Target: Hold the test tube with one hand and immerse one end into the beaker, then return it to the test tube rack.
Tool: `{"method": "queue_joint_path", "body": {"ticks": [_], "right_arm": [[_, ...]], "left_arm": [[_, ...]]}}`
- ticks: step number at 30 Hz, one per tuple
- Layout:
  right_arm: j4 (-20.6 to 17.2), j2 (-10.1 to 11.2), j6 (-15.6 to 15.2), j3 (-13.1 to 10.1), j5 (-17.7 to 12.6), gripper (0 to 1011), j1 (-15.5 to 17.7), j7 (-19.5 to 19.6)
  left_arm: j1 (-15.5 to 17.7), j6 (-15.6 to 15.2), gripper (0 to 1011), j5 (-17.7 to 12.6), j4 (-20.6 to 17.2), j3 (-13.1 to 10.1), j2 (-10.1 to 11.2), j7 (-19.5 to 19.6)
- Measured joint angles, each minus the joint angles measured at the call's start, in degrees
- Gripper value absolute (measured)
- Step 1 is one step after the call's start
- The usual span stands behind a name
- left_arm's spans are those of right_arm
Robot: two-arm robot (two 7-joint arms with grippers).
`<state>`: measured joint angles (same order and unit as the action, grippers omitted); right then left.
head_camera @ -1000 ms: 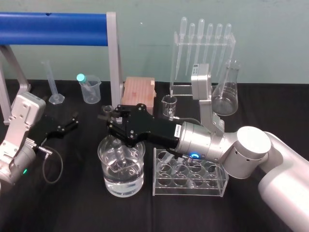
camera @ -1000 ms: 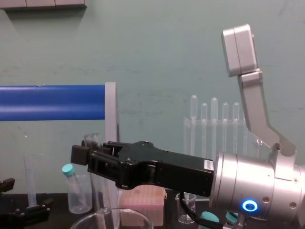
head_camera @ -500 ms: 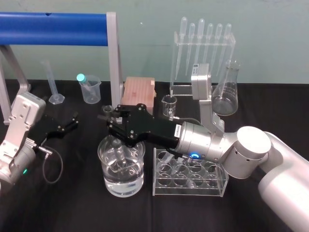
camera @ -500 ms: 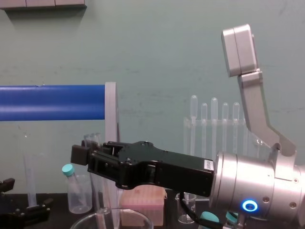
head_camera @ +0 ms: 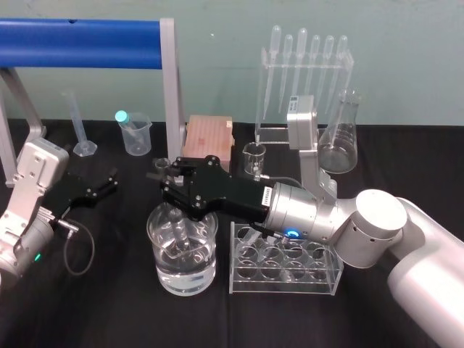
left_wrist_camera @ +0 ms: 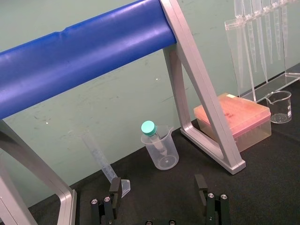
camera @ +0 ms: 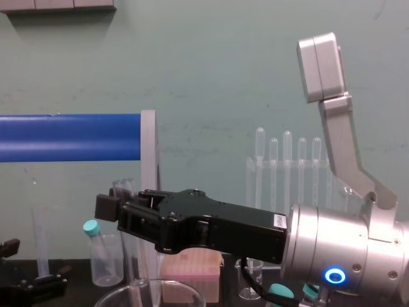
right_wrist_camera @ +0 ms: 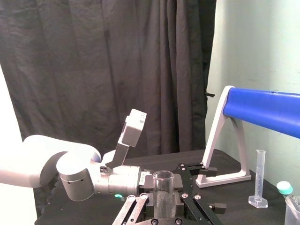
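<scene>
Black table (head_camera: 109, 304), green wall (head_camera: 217, 72); right fingers (camera: 107, 206) grip test tube (right_wrist_camera: 162, 187), left fingers (left_wrist_camera: 201, 185) wide

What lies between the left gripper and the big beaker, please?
In the head view, bare black table separates the open left gripper from the beaker, where the right gripper holds the test tube.

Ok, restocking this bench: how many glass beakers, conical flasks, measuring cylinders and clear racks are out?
Glass beakers: 2, the beaker below the right gripper holding the test tube, and a small beaker
Conical flask: 1
Measuring cylinder: 1, beyond the idle left gripper
Clear racks: 2, the test tube rack and the pipette rack
Total: 6
</scene>
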<state>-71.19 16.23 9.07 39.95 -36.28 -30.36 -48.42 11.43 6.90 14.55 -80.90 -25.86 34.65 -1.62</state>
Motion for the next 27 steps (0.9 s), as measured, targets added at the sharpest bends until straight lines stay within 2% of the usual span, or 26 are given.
{"method": "queue_joint_path", "body": {"ticks": [27], "right_arm": [[0.0,0.0,0.0,0.0,0.0,227,0.0,0.0]], "left_arm": [[0.0,0.0,1000,0.0,0.0,0.0,0.0,0.0]]}}
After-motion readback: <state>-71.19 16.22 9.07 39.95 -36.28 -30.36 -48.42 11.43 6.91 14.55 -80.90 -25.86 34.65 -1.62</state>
